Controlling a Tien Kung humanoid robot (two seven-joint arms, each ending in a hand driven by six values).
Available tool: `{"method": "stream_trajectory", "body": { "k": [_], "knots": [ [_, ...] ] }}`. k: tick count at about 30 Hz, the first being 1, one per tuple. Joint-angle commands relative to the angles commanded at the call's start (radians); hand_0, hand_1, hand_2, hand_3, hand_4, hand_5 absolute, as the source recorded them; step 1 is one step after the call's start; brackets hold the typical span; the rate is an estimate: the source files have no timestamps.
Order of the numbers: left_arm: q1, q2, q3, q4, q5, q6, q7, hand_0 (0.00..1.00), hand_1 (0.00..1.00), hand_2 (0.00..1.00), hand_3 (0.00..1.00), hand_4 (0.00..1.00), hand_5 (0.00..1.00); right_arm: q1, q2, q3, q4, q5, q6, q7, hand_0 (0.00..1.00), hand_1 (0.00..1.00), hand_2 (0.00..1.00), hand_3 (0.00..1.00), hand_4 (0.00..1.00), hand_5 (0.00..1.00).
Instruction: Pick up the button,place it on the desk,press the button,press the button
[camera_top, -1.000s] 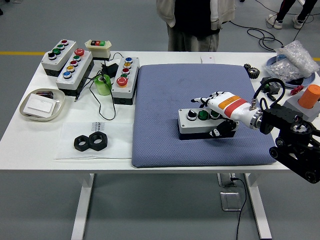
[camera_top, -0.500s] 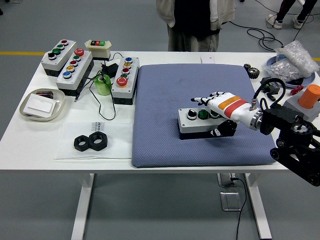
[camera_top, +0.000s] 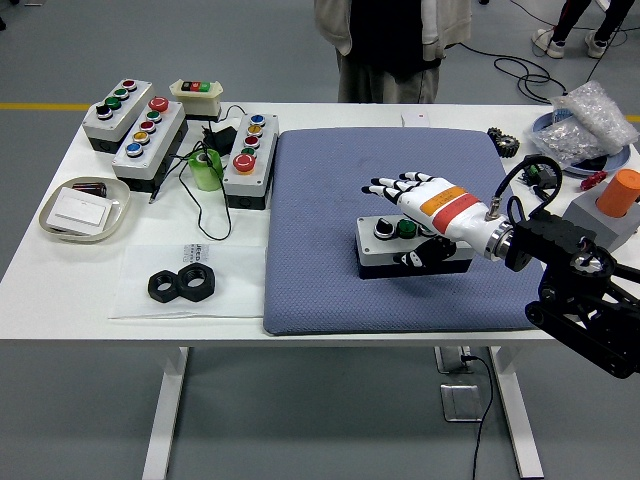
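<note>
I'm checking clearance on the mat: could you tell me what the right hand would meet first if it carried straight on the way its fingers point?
Probably only bare blue mat. The right hand points left and slightly away; beyond the mat, the nearest button box, though height is unclear.

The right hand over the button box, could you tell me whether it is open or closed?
Open: the right hand hovers with fingers spread above the button box, gripping nothing.

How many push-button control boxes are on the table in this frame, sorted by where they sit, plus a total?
On the blue padded mat, under the robot's right hand: 1, the grey and black button box.
On the bare white table, left of the mat: 4, the boxes at and the small cream one.
Total: 5.
</note>
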Motion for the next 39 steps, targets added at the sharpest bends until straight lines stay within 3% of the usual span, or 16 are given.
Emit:
{"method": "stream_trajectory", "body": {
  "k": [6, 12, 18, 19, 21, 24, 25, 30, 31, 35, 36, 37, 39],
  "knots": [
    [-0.002, -0.001, 0.004, -0.001, -0.004, 0.001, 0.0, 0.693, 0.679, 0.784, 0.815, 0.746, 0.998, 0.007, 0.03, -0.001, -0.021, -0.005, -0.001, -0.008, 0.998, 0.906, 0.998, 0.998, 0.923, 0.125],
    [-0.003, 0.0, 0.009, -0.001, -0.01, 0.001, -0.002, 0.693, 0.679, 0.784, 0.815, 0.745, 0.998, 0.003, 0.021, 0.004, -0.004, -0.008, 0.01, -0.01, 0.998, 0.904, 0.998, 0.998, 0.935, 0.141],
    [-0.004, 0.001, 0.015, 0.0, -0.019, 0.002, -0.006, 0.694, 0.678, 0.784, 0.815, 0.745, 0.998, -0.059, -0.038, 0.101, 0.137, 0.099, 0.02, -0.023, 0.998, 0.908, 0.998, 0.998, 0.939, 0.149],
    [-0.004, 0.001, 0.017, 0.0, -0.021, 0.002, -0.007, 0.694, 0.678, 0.784, 0.815, 0.743, 0.998, -0.072, -0.05, 0.13, 0.174, 0.113, 0.01, -0.041, 0.992, 0.847, 0.937, 0.998, 0.911, 0.22],
    [-0.004, 0.001, 0.018, 0.0, -0.023, 0.002, -0.008, 0.694, 0.678, 0.784, 0.815, 0.743, 0.998, -0.081, -0.061, 0.153, 0.204, 0.108, 0.002, -0.057, 0.992, 0.847, 0.937, 0.998, 0.911, 0.22],
    [-0.005, 0.002, 0.018, 0.0, -0.023, 0.002, -0.008, 0.694, 0.678, 0.784, 0.815, 0.743, 0.998, -0.105, -0.111, 0.228, 0.283, 0.039, -0.027, -0.123, 0.992, 0.847, 0.937, 0.998, 0.911, 0.22],
    [-0.004, 0.002, 0.018, 0.0, -0.023, 0.002, -0.008, 0.694, 0.676, 0.783, 0.815, 0.744, 0.998, -0.109, -0.12, 0.237, 0.295, 0.021, -0.032, -0.136, 0.586, 0.382, 0.459, 0.961, 0.893, 0.366],
    [-0.002, 0.003, 0.017, 0.001, -0.022, 0.002, -0.008, 0.694, 0.676, 0.783, 0.815, 0.744, 0.998, -0.153, -0.205, 0.278, 0.364, -0.003, -0.039, -0.219, 0.586, 0.382, 0.459, 0.961, 0.893, 0.366],
    [-0.002, 0.003, 0.018, 0.001, -0.023, 0.002, -0.008, 0.694, 0.676, 0.781, 0.815, 0.744, 0.998, -0.166, -0.223, 0.283, 0.374, 0.013, -0.027, -0.228, 0.308, 0.147, 0.262, 0.873, 0.876, 0.46],
    [0.0, 0.003, 0.017, 0.001, -0.023, 0.002, -0.008, 0.694, 0.676, 0.781, 0.815, 0.744, 0.998, -0.187, -0.252, 0.291, 0.389, 0.049, 0.018, -0.239, 0.308, 0.147, 0.262, 0.873, 0.876, 0.46],
    [0.0, 0.003, 0.016, 0.001, -0.023, 0.001, -0.008, 0.694, 0.676, 0.781, 0.815, 0.744, 0.998, -0.203, -0.268, 0.29, 0.392, 0.07, 0.051, -0.244, 0.308, 0.147, 0.262, 0.873, 0.876, 0.46],
    [0.001, 0.003, 0.017, 0.001, -0.024, 0.001, -0.008, 0.694, 0.675, 0.78, 0.815, 0.743, 0.998, -0.21, -0.274, 0.289, 0.394, 0.077, 0.073, -0.247, 0.229, 0.072, 0.221, 0.811, 0.855, 0.483],
    [0.001, 0.003, 0.017, 0.001, -0.024, 0.001, -0.008, 0.694, 0.675, 0.78, 0.815, 0.743, 0.998, -0.216, -0.279, 0.287, 0.397, 0.081, 0.091, -0.25, 0.229, 0.072, 0.221, 0.811, 0.855, 0.483]
  ]
}}
